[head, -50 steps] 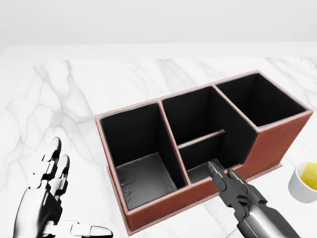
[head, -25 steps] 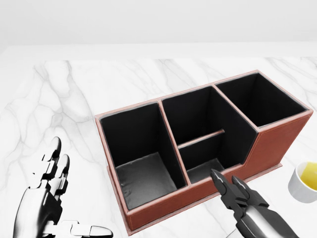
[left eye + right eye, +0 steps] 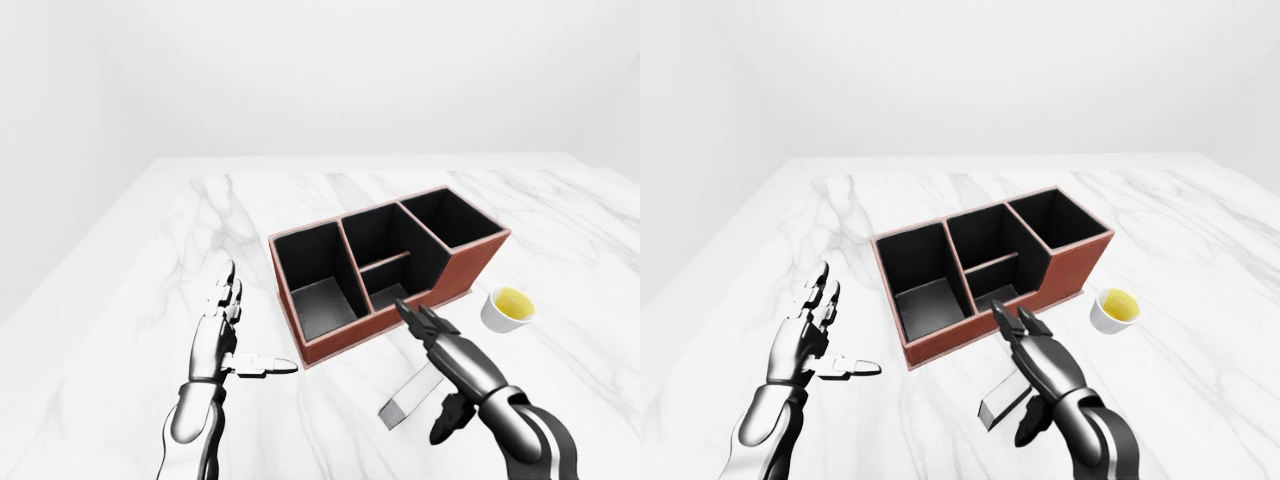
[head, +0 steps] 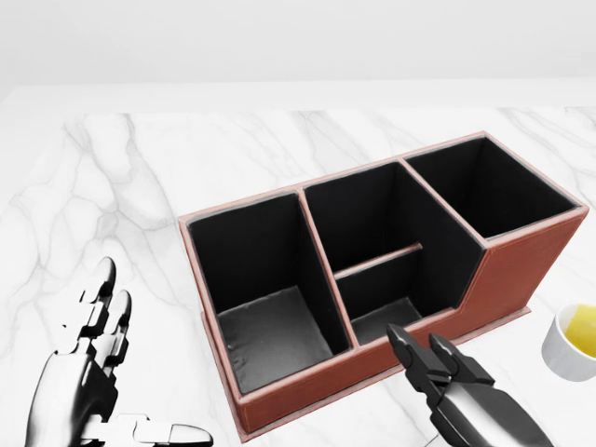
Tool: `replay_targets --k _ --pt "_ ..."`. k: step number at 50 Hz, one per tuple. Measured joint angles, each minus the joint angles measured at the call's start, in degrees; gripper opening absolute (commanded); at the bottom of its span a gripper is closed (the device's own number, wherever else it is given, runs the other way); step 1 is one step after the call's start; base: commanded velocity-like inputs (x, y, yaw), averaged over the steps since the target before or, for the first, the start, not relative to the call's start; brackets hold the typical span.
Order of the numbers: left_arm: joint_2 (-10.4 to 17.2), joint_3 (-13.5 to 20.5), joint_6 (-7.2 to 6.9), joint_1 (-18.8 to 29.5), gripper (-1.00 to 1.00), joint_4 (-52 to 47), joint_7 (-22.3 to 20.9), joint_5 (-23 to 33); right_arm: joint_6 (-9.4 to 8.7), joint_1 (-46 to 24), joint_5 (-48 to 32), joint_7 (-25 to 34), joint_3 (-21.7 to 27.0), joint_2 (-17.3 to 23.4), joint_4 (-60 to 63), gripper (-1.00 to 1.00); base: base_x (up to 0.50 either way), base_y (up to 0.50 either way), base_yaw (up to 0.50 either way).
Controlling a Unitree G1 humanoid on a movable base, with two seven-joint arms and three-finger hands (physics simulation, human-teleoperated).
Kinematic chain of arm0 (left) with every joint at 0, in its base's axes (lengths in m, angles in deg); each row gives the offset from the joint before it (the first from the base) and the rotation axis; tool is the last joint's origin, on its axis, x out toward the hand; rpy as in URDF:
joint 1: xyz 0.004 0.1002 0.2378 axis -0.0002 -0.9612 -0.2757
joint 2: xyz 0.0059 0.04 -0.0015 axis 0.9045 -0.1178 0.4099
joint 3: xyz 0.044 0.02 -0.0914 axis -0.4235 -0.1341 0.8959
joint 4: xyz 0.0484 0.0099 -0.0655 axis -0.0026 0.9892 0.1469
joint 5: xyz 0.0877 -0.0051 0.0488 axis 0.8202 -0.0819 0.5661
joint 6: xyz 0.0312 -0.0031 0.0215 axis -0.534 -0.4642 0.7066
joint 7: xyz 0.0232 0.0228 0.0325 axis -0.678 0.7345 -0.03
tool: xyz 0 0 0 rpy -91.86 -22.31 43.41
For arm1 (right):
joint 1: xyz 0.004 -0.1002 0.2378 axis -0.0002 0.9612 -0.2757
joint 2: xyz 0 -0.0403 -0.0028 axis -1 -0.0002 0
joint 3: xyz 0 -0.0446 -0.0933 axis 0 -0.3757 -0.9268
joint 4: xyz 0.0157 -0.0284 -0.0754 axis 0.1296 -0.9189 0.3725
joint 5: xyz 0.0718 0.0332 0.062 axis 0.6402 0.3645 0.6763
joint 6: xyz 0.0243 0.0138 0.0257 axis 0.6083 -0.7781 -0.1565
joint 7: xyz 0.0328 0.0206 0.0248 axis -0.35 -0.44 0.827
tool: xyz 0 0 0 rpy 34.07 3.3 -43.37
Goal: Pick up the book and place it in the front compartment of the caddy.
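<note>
The right hand (image 3: 455, 365) holds its fingers out straight over the gray book (image 3: 411, 396) (flat on the marble table (image 3: 150, 260)), beside the brown caddy (image 3: 455, 270), while the left hand (image 3: 222, 335) is spread wide.

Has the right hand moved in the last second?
Yes. In the head view the right hand has slid down, off the caddy's small lower compartment and onto its lower wall.

Right hand (image 3: 1032, 352) open — over book (image 3: 1001, 398)

A white marble tabletop (image 3: 300, 200) with grey veins fills the view; from 9 through 12 to 3 o'clock stand plain, evenly lit white walls (image 3: 330, 70)
</note>
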Motion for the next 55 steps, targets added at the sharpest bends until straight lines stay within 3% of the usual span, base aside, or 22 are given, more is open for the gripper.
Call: replay_targets --k 55 --pt "0.0 -0.06 0.0 -0.15 1.0 -0.19 0.03 0.02 0.0 -2.23 -5.95 0.0 -2.18 2.21 -5.36 1.0 0.0 0.0 0.0"
